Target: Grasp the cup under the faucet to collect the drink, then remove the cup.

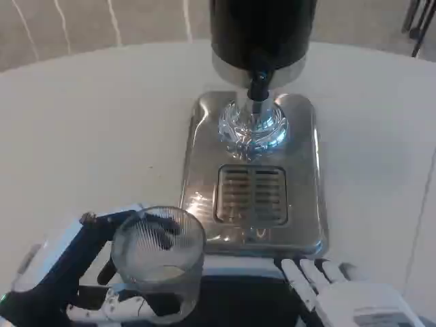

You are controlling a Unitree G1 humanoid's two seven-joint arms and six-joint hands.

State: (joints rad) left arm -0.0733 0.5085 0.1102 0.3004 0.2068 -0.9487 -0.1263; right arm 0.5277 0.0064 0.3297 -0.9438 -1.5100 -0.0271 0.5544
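Note:
A clear ribbed glass cup (158, 257) is held by my left hand (102, 272) at the bottom left, in front of the dispenser's tray; black fingers wrap around its far side and white fingers show below it. The black drink dispenser (262, 30) stands at the top centre, its black faucet (257, 85) hanging over a shiny chrome base (252, 129). The silver drip tray (197, 170) with its slotted grate (251, 194) lies under the faucet. My right hand (340, 289) is held above the table at the bottom right, fingers stretched flat toward the tray's front edge, holding nothing.
The white round table (88, 136) spreads to the left and right of the tray. A dark chair leg (419, 27) shows at the top right beyond the table's edge.

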